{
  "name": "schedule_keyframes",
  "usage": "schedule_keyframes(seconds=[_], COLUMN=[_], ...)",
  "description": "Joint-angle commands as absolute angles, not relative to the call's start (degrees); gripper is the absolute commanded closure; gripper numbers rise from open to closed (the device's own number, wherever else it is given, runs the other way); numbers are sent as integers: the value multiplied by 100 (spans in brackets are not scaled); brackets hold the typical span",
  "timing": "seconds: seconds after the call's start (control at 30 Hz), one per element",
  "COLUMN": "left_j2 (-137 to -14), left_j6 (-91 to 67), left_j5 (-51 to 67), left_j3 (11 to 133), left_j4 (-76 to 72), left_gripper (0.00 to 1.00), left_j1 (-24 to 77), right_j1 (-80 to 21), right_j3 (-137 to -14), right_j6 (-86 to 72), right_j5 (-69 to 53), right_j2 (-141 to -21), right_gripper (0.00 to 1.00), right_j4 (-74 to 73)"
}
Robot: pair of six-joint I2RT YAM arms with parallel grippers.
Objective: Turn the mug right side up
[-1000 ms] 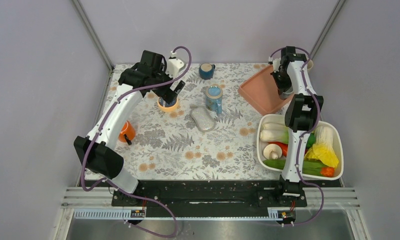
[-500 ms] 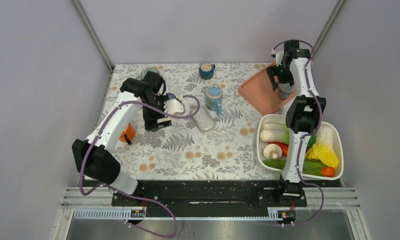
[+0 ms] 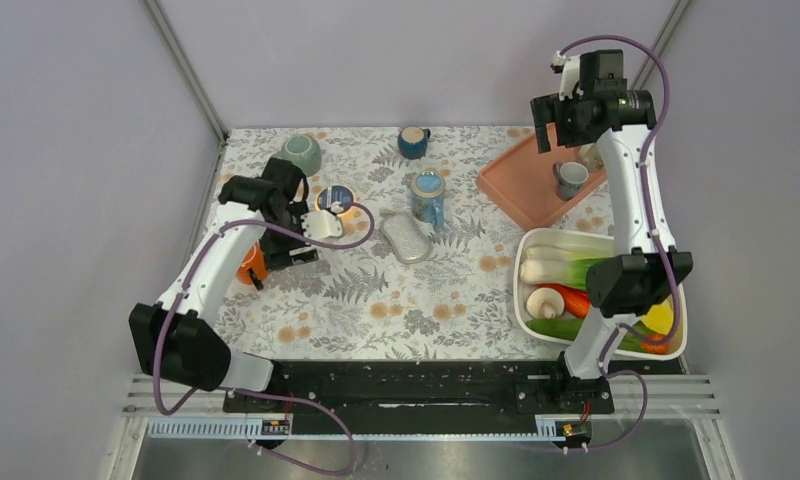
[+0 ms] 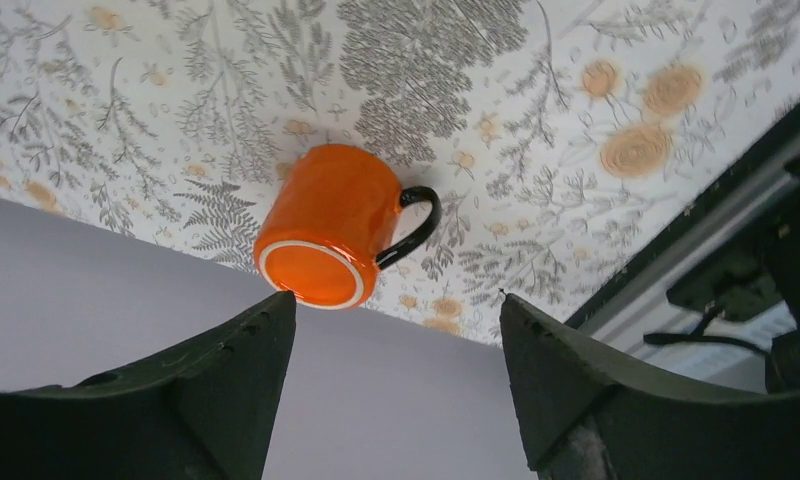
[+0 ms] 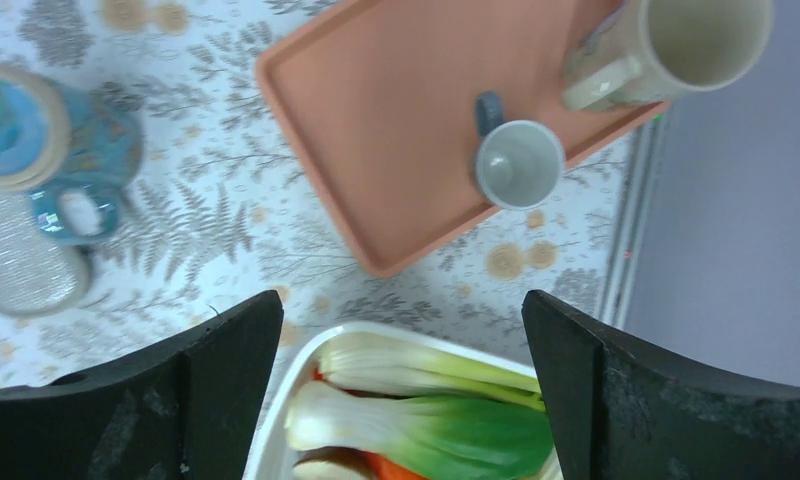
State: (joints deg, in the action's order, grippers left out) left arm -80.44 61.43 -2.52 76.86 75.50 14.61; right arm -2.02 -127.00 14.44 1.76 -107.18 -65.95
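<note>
Nearest the arm bases, well below and behind the right gripper (image 5: 401, 300), a white tub (image 3: 521, 290) of vegetables sits at the counter's (image 3: 396, 300) near right corner.

On the other side, the left gripper (image 4: 396, 305) hangs low over the counter's left edge with its jaws partly open and nothing between them. The orange mug (image 4: 326, 225) stands just beyond its fingertips, clear of both. It is upside down, with its flat base and pale ring facing up and its black handle sticking out sideways. From the wrist view the mug lines up with the gap, nearer the finger on the left of the picture. It is close against the side wall.

Further out, to the right of the left gripper, a grey pad (image 3: 406, 238) and a blue jar (image 3: 428, 197) lie mid-counter, touching or nearly so.

The right gripper is raised high over the far right of the counter, jaws spread wide and empty. Directly below it is a pink tray (image 5: 396, 120), and on the tray stands a grey mug (image 5: 518, 165), mouth up. A cream mug (image 5: 666, 45) stands just past it at the tray's rim (on it or just off it, hard to tell).

Farthest back, a blue mug (image 3: 412, 141) and a green bowl (image 3: 302, 153) sit near the rear wall, well apart from both grippers.
</note>
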Motion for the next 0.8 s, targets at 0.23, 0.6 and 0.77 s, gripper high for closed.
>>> schedule_keyframes(seconds=[0.23,0.6,0.77], left_j2=[-5743,-6502,-6927], left_j6=[11125,12861,13858], left_j5=[-769,-1037,-1087], left_j3=[4530,3720,3539], left_j4=[6455,4616,3585], left_gripper=[19,20,28], left_j1=[1014,426,-245], right_j1=[-664,-677,-677], right_j3=[-10273,-9402,-9422], right_j6=[626,736,672], right_j5=[-332,-840,-997], right_j2=[-9275,-8658,-8690], right_gripper=[1,1,1], right_j4=[-5070,-5179,-5246])
